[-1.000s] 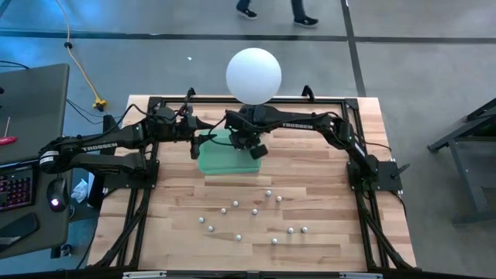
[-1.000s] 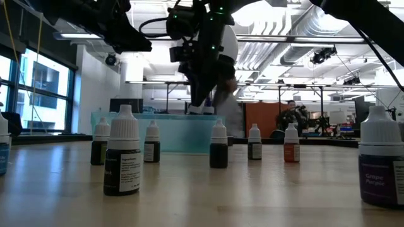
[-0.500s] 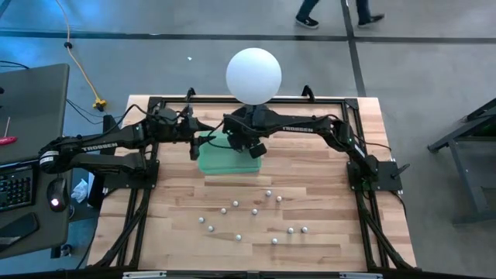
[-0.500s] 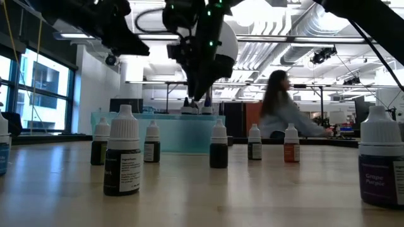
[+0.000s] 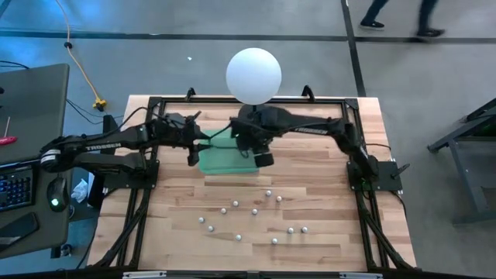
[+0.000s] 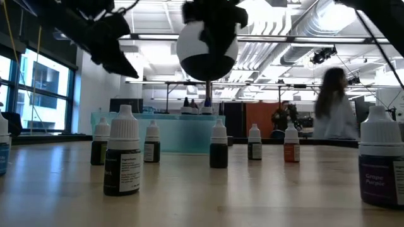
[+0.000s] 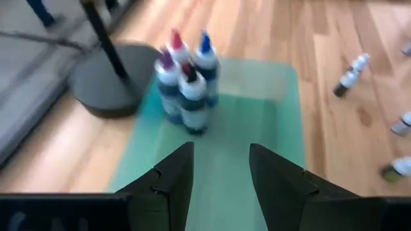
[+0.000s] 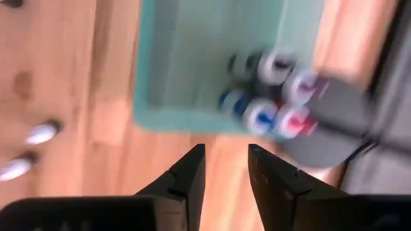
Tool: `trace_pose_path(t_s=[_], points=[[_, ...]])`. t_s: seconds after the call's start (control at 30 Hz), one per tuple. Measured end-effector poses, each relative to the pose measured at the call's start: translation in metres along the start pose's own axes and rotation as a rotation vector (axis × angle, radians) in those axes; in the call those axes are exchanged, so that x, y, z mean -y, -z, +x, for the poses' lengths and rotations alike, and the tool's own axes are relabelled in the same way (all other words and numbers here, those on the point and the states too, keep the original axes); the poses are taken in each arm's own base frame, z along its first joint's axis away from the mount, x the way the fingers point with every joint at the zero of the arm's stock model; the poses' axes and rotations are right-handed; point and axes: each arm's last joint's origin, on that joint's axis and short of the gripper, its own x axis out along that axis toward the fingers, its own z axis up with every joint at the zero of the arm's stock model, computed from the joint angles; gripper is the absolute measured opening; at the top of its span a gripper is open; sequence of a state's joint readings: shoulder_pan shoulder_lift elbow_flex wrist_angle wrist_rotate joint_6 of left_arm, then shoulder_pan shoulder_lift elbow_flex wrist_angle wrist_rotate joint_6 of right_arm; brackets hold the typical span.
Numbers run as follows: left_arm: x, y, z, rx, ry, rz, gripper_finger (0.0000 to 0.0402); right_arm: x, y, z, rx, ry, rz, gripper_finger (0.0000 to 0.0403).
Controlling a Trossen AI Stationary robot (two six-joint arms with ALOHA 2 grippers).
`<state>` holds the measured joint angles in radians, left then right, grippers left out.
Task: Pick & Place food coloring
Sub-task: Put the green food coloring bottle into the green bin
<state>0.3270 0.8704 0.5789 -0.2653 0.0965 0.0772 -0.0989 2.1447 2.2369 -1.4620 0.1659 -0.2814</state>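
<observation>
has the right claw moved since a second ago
Yes. In the high view the right claw has shifted toward the near edge of the green tray, away from the white globe lamp. In the low view it has lifted clear of the tray.

Bare tray floor (image 7: pixel 257 128) beside clustered bottles (image 7: pixel 186 83)

"How many loose bottles (image 5: pixel 268 192) do you have on the table?"
"You have about eleven, plus at least four standing bottles (image 7: pixel 192 96) in your one green tray (image 5: pixel 213 161), and one globe lamp (image 5: pixel 253 74)."
</observation>
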Motion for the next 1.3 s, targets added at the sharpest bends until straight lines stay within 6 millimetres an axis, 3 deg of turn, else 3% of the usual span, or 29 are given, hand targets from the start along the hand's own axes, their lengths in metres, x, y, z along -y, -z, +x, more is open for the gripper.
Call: trace_pose_path(t_s=[0.17,0.47,0.6,0.83,0.9,1.07,1.3], points=[[0.001,0.007,0.011,-0.046,0.046,-0.011,0.0149,-0.005,0.029,0.022,-0.050,-0.046,0.092,0.0083],[-0.004,0.010,0.049,-0.062,-0.009,-0.012,0.0144,-0.031,0.074,0.047,0.215,-0.079,0.157,0.0053],[-0.008,0.012,0.075,-0.044,-0.048,-0.009,0.0113,-0.039,0.097,0.058,0.371,-0.049,0.211,0.0037],[-0.012,0.021,0.112,-0.019,-0.088,-0.035,0.0024,-0.052,0.130,0.075,0.547,-0.003,0.230,0.0003],[-0.013,0.023,0.121,-0.040,-0.109,-0.064,0.0007,-0.055,0.137,0.079,0.578,0.006,0.227,0.0003],[-0.016,0.023,0.143,-0.081,-0.138,-0.085,0.0007,-0.059,0.148,0.085,0.600,0.044,0.174,0.0001],[-0.018,0.017,0.166,-0.100,-0.112,-0.090,0.0001,-0.058,0.149,0.087,0.607,0.082,0.178,0.0005]])
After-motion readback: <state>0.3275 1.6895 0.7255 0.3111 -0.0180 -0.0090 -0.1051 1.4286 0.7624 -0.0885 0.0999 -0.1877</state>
